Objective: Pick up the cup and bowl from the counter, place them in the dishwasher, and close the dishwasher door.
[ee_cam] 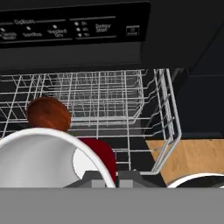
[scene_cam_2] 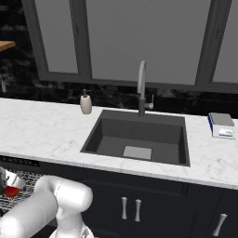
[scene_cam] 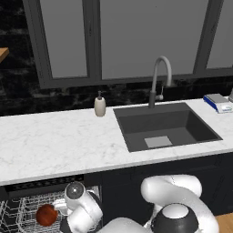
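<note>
Cups: one, red cup [ee_cam: 104,153] by the rack
Bowls: one, brown bowl [ee_cam: 48,113] in the wire rack [ee_cam: 109,94]
Soap dispensers: one [scene_cam: 99,106]
Faucets: one [scene_cam: 159,78]
Sinks: one [scene_cam: 191,129]
Cabinet handles: three in the right base view [scene_cam_2: 123,208]
Window panes: three

counter [scene_cam: 59,141]: veined marble | rack [ee_cam: 109,94]: white wire | bowl [ee_cam: 48,113]: glossy brown

The rack [ee_cam: 166,109] holds the bowl [ee_cam: 48,113] and the gripper the cup [ee_cam: 103,155]; the counter [scene_cam: 54,141] bears a soap bottle [scene_cam: 99,106].
</note>
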Tool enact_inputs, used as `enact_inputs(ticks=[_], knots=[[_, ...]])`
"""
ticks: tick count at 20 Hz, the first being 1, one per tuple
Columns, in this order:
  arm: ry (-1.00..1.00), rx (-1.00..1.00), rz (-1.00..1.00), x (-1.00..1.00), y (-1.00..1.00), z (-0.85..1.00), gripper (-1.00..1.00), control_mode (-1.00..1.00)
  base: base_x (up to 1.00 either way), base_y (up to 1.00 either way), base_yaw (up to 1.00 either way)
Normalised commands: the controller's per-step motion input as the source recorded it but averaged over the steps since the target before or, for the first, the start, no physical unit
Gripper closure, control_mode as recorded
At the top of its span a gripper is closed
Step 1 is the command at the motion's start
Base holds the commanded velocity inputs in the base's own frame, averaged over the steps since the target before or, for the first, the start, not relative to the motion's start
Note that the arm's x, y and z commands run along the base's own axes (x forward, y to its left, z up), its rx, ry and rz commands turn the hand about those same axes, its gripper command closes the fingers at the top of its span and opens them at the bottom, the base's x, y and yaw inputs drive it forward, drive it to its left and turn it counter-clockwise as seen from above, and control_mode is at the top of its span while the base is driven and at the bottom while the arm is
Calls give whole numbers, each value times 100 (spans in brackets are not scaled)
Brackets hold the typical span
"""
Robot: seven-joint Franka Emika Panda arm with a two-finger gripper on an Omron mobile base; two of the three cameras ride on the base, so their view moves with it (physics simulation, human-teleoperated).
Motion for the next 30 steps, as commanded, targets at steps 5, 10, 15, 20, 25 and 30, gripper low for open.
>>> enact_inputs(ticks=[5, 10, 15, 20, 25, 30], knots=[[0, -11, 0, 51, 10, -70, 100, -100, 0, 0, 0], [0, -6, 0, 46, 24, -55, 100, -100, 0, 0, 0], [0, 0, 0, 32, 33, -32, 100, -100, 0, 0, 0], [0, 0, 0, 37, 23, -51, 100, -100, 0, 0, 0], [-1, 0, 5, 2, 10, -94, 100, -100, 0, 0, 0], [-5, 0, 4, -1, 2, -97, 100, -100, 0, 0, 0]])
